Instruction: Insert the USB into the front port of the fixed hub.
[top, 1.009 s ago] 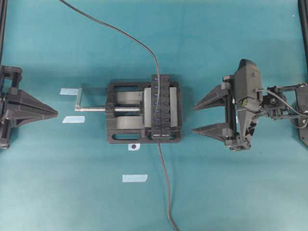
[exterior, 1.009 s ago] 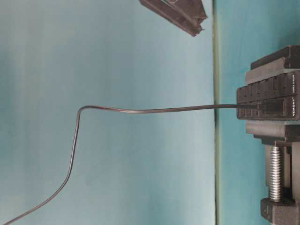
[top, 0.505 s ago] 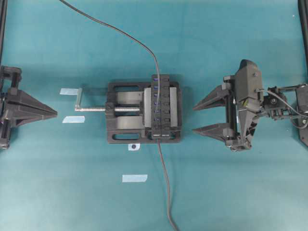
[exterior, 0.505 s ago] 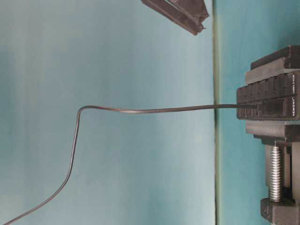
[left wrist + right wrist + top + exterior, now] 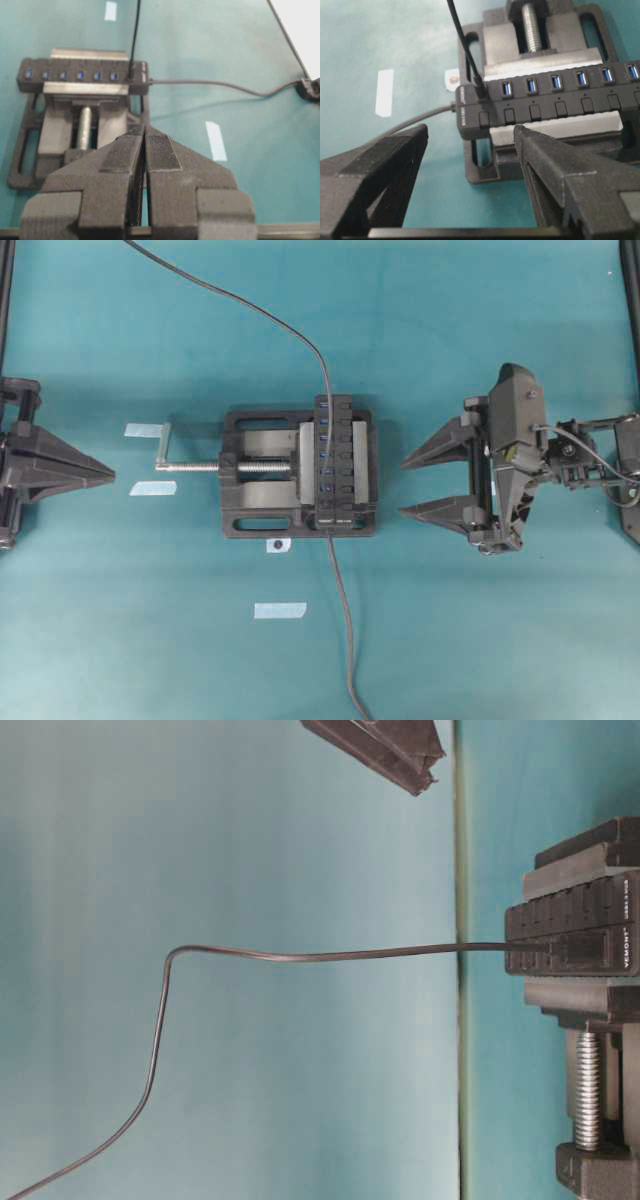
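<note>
The fixed hub [image 5: 336, 462] is a long black bar with blue ports, clamped in the vise. The USB plug [image 5: 479, 92] sits in the end port by the hub's label; it also shows in the left wrist view [image 5: 131, 74]. Its thin dark cable [image 5: 250, 305] arcs away to the far left corner and shows in the table-level view [image 5: 300, 957]. My left gripper [image 5: 112, 473] is shut and empty at the left edge, well away from the vise. My right gripper [image 5: 402, 487] is open and empty just right of the hub, its fingertips [image 5: 519, 131] short of it.
The black vise [image 5: 258, 475] has a silver screw and crank [image 5: 165, 448] pointing left. The hub's own cable [image 5: 343, 630] runs to the near table edge. Pale tape strips [image 5: 148, 430] [image 5: 279, 610] and a small sticker [image 5: 278, 545] lie on the teal mat.
My left gripper has drawn back a little to the left, still shut. The right gripper, the hub and the plugged cable have not visibly moved.
</note>
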`<action>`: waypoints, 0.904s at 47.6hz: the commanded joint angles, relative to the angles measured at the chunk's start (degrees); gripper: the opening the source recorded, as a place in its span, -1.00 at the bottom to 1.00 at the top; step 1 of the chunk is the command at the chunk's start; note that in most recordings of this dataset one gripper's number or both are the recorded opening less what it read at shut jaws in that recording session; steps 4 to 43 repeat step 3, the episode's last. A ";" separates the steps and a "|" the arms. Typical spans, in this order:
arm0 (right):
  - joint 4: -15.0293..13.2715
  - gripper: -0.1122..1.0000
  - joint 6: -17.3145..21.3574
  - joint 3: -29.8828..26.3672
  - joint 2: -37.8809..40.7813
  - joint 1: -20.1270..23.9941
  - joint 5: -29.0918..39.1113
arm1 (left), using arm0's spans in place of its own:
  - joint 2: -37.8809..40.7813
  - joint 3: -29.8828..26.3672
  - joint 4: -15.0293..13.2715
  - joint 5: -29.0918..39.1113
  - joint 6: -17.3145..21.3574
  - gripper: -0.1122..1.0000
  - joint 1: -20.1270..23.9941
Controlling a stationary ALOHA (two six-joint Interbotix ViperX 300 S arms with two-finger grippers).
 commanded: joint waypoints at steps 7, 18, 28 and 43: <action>0.09 0.59 0.62 -0.53 -0.88 0.09 -0.62 | 0.26 -0.62 0.18 0.18 -0.09 -0.80 0.00; 0.09 0.59 0.62 -0.53 -0.88 0.09 -0.62 | 0.26 -0.62 0.18 0.18 -0.09 -0.80 0.00; 0.09 0.59 0.62 -0.53 -0.88 0.09 -0.62 | 0.26 -0.62 0.18 0.18 -0.09 -0.80 0.00; 0.09 0.59 0.62 -0.53 -0.88 0.09 -0.62 | 0.26 -0.62 0.18 0.18 -0.09 -0.80 0.00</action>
